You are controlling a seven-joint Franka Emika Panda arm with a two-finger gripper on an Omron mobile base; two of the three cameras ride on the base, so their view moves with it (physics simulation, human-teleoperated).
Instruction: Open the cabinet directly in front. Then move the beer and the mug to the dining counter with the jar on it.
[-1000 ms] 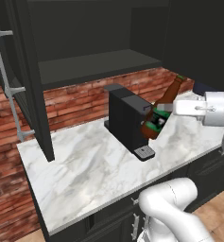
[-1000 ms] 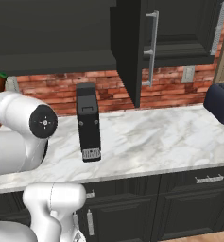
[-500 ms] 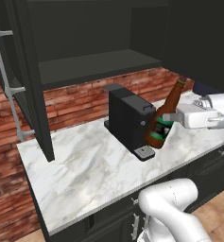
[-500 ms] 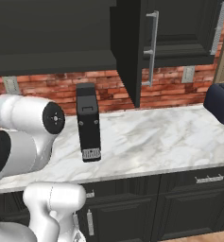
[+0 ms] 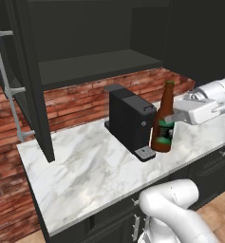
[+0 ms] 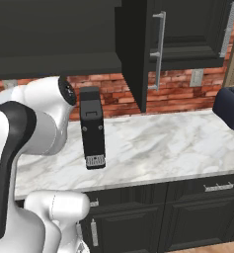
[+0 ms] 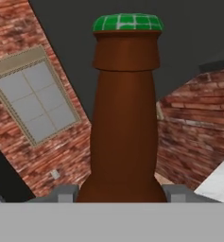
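We see the beer (image 5: 163,121), a brown glass bottle with a green cap, upright in the air just above the marble worktop (image 5: 90,166), close beside the front of a black coffee machine (image 5: 129,118). Its dark label carries a white emblem and a green band, but we cannot read any writing on it. The gripper (image 5: 173,117) is closed around the bottle's body from the right side; in the hand view the neck (image 7: 125,118) rises between the two fingertips (image 7: 66,194).

Above, the cabinet (image 5: 85,47) stands open, its dark shelf (image 5: 95,66) bare in our view, one door (image 5: 31,80) swung out to the left. From the right base view we see the other door (image 6: 138,49) with its brushed-silver bar handle (image 6: 159,49).

Behind the worktop runs a red brick wall (image 6: 182,86) with a pale outlet plate (image 6: 196,77). A dark toaster (image 6: 229,107) sits at the worktop's right end, and black base cabinets (image 6: 187,212) with silver pulls stand below.
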